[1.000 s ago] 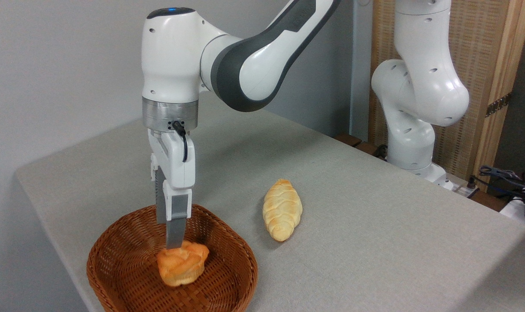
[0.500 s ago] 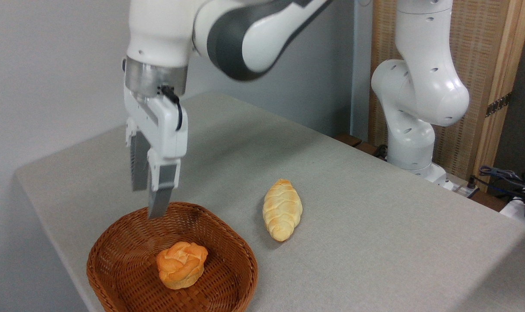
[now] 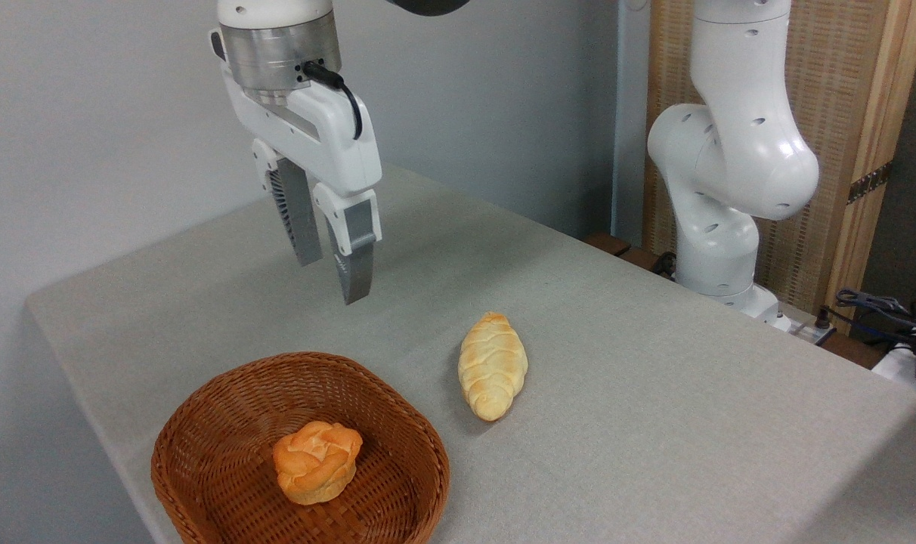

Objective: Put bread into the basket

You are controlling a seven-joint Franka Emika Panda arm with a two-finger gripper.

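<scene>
One bread (image 3: 317, 462) lies in basket (image 3: 224, 400); gripper (image 3: 331, 278) parted above.

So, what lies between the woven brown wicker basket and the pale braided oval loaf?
Nothing: only bare grey table separates the woven brown wicker basket from the pale braided oval loaf, as the fixed camera shows.

Bread (image 3: 316, 462): small orange-golden knotted bun, upright, resting inside basket (image 3: 224, 393), slightly toward 5 o'clock of centre. Basket: shallow reddish-brown wicker.
</scene>
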